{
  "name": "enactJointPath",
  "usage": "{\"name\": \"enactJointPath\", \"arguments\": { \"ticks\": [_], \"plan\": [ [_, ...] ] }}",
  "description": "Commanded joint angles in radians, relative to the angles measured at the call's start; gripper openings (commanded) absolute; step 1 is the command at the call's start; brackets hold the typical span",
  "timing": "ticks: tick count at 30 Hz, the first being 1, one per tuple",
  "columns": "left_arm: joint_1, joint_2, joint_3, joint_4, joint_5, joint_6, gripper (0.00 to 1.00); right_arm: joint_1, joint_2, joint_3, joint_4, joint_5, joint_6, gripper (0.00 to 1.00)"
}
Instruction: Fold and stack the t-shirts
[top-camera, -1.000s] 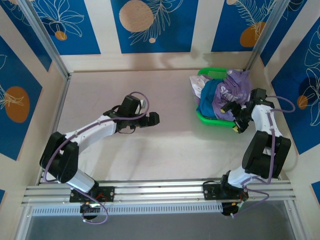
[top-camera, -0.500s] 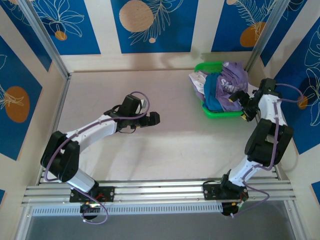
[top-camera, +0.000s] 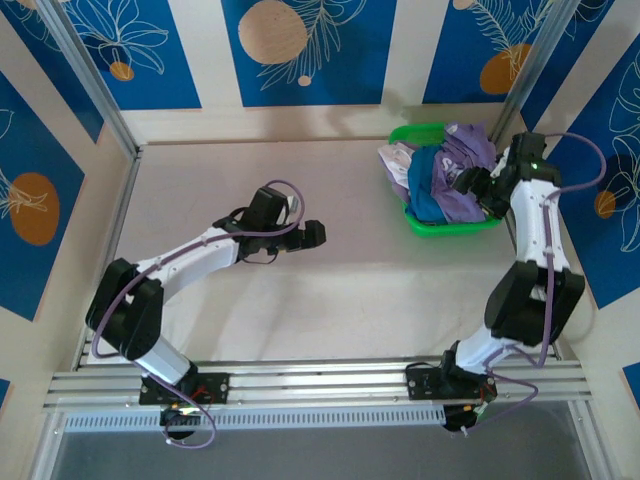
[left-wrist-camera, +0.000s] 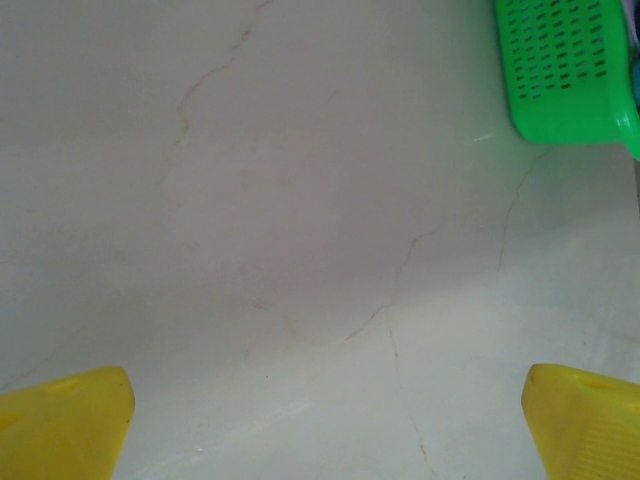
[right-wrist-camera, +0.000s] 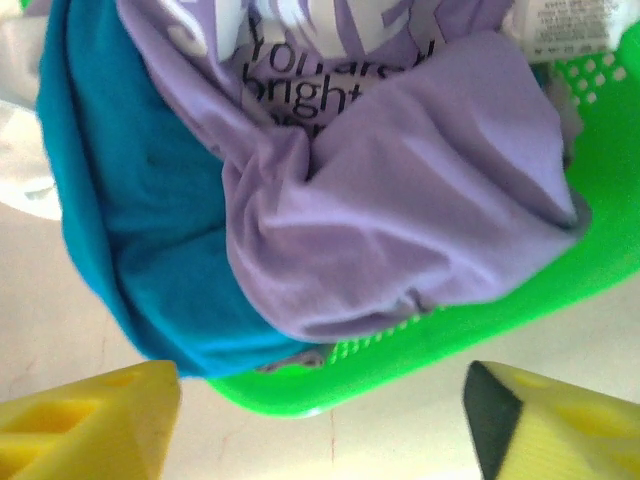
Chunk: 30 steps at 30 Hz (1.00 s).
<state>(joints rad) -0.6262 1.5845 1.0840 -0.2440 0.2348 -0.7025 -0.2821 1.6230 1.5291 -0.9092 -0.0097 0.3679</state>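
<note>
Right fingers shift rearward, apart, empty. Just ahead, green perforated plastic basket holds crumpled soft cloth: one lettered lavender t-shirt, one teal t-shirt, one white t-shirt. Left fingers spread wide, empty, over pale veined desk.

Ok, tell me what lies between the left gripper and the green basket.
Bare table between left gripper and green basket, seen in the top external view.

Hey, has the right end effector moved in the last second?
Yes. The right end effector has moved toward the back wall, and is now over the lavender t-shirt in the green basket.
</note>
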Motion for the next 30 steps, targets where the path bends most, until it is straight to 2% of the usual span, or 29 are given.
{"name": "enactJointPath", "arguments": {
  "ticks": [1,7,19,23,30],
  "plan": [
    [-0.036,0.034,0.023,0.055,0.003,-0.035,0.99,0.026,0.096,0.087,-0.098,0.040,-0.070,0.71],
    [-0.058,0.082,0.034,0.087,0.012,-0.053,0.99,0.066,0.222,0.199,-0.137,0.098,-0.097,0.62],
    [-0.058,0.101,0.052,0.077,0.017,-0.041,0.99,0.109,0.313,0.263,-0.114,0.221,-0.118,0.42],
    [-0.058,0.100,0.058,0.070,0.014,-0.038,0.99,0.107,0.334,0.291,-0.128,0.246,-0.129,0.24],
    [-0.058,0.097,0.067,0.059,0.009,-0.037,0.99,0.124,0.245,0.291,-0.122,0.264,-0.135,0.01]
  ]
}}
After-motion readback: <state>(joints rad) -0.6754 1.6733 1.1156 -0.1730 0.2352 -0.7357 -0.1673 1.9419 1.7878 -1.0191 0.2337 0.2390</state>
